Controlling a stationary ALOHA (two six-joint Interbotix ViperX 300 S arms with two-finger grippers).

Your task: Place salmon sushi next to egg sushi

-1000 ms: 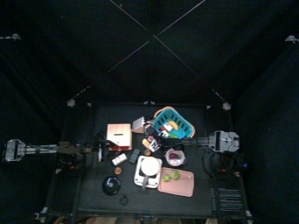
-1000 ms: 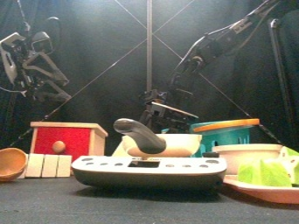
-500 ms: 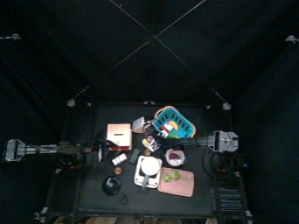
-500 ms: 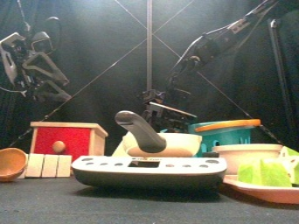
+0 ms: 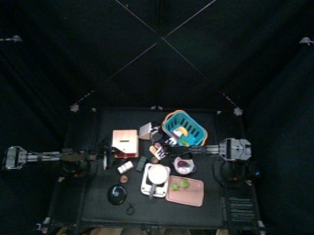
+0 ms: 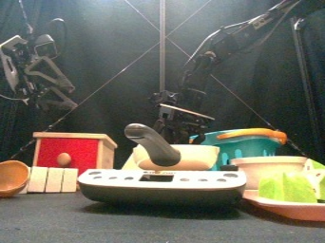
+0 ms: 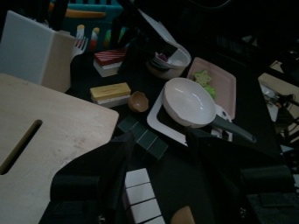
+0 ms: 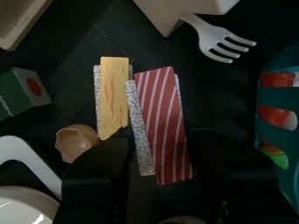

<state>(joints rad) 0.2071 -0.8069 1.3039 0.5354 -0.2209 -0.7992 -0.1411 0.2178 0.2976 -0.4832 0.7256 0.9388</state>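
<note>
In the right wrist view the salmon sushi point(image 8: 162, 122), a red slab with white stripes, lies flat on the black table. It lies side by side with the yellow egg sushi point(image 8: 112, 94), with only a thin grey strip between them. My right gripper point(image 8: 163, 179) is open and hovers above the near end of the salmon sushi without holding it. It hangs over the table's middle point(image 5: 168, 145). Both pieces also show in the left wrist view, egg point(image 7: 111, 91) and salmon point(image 7: 107, 59). My left gripper point(image 7: 170, 197) is open and rests at the table's left side.
A white fork point(image 8: 222, 42), a brown shell-like cup point(image 8: 76, 138) and a green cube point(image 8: 24, 92) lie around the sushi. A teal basket point(image 5: 185, 127) stands behind it. A white bowl point(image 7: 187, 101) sits on a white scale point(image 6: 159, 185). A red box point(image 6: 70, 152) is at the left, a pink board point(image 5: 186, 191) at the front right.
My right gripper has risen a little above the table in the front view. The left arm has not moved.
</note>
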